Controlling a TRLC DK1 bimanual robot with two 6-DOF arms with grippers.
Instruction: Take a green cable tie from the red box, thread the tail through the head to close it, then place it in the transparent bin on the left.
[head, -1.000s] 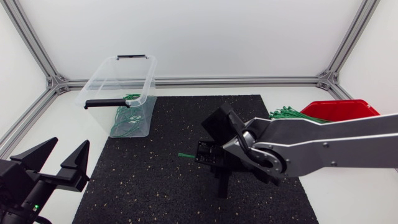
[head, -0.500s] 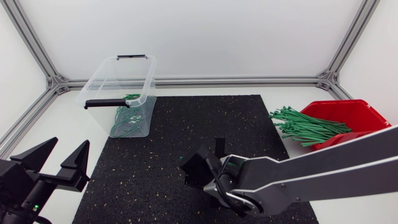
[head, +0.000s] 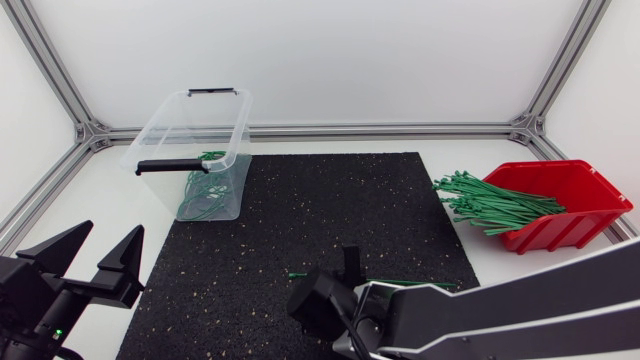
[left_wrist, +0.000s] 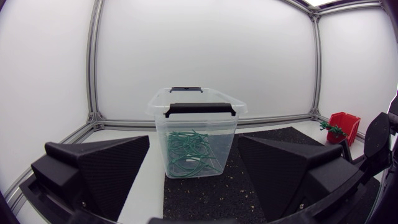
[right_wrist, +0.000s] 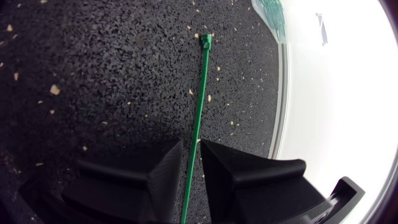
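A straight green cable tie (head: 410, 284) lies on the black mat (head: 330, 200) around its middle. My right gripper (head: 335, 280) is low over it. In the right wrist view the tie (right_wrist: 201, 93) runs out ahead through the narrow gap of the gripper (right_wrist: 191, 146); the fingers stand slightly apart and open around it. The red box (head: 575, 205) with a bundle of green ties (head: 490, 205) sits at the right. The transparent bin (head: 190, 150) at the back left holds closed ties (head: 205, 195). My left gripper (head: 110, 240) rests open at the front left, facing the bin (left_wrist: 199, 134).
Aluminium frame rails (head: 380, 130) run along the back and side edges of the white table. The bin has black handles (head: 172, 166). My right arm's long link (head: 500, 310) crosses the front right of the table.
My right arm has come down a little over the mat's middle with the tie. Its fingers, shut a moment ago, have parted a little. The left arm has not moved.
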